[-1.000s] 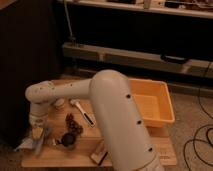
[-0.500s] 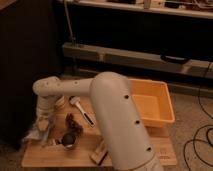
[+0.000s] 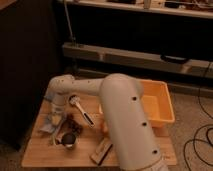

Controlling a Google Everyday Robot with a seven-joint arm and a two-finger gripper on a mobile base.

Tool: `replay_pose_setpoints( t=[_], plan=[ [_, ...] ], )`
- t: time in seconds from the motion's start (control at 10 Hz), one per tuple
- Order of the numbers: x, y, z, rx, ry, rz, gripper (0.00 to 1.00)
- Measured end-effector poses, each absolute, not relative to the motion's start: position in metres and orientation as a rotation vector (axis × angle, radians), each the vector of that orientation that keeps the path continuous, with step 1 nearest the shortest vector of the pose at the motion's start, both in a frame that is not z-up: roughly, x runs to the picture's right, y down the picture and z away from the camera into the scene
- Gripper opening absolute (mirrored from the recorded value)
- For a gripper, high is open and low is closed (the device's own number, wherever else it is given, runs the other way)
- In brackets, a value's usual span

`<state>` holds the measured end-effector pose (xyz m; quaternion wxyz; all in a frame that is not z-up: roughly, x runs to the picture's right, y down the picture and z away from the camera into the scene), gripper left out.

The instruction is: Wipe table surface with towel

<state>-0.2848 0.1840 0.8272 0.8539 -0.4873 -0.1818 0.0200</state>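
1. Camera view puts the wrinkled grey-blue cloth towel (image 3: 47, 125) close to the left edge, as the camera sees it, of the small rectangular light-brown wooden tabletop (image 3: 44, 156). It lies roughly midway between the far and near edges, bunched up rather than spread flat.
2. The two-finger gripper (image 3: 54, 118), at the end of the thick white robot arm (image 3: 122, 115), points down onto the towel. Its fingers are clenched, and the cloth gathered at their tips looks pinched between them and pressed against the wood.
3. Just right of the towel lie a brown lump (image 3: 73, 122) that I cannot identify and a small dark round cup (image 3: 67, 139) nearer the front edge. A brush with a white round head and white handle (image 3: 82, 111) lies diagonally towards the middle.
4. Farther out, a small wooden block with a dark stripe (image 3: 100, 151) sits by the near edge, and an orange plastic tub (image 3: 162, 100) fills the right end.
5. My judgement is that wiping is under way along the left side only. The wood shows no trace of what has been covered. The cluttered middle and the near edge look left to do.
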Motion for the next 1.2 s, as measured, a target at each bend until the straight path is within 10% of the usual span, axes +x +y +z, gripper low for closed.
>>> replay_pose_setpoints(
  t=[0.6,1.2],
  plan=[
    [-0.280,0.212,0.748,-1.021,-0.396,-0.024,0.00],
    [-0.368,0.213,0.784,-1.034,-0.452,-0.163,0.00]
  ],
)
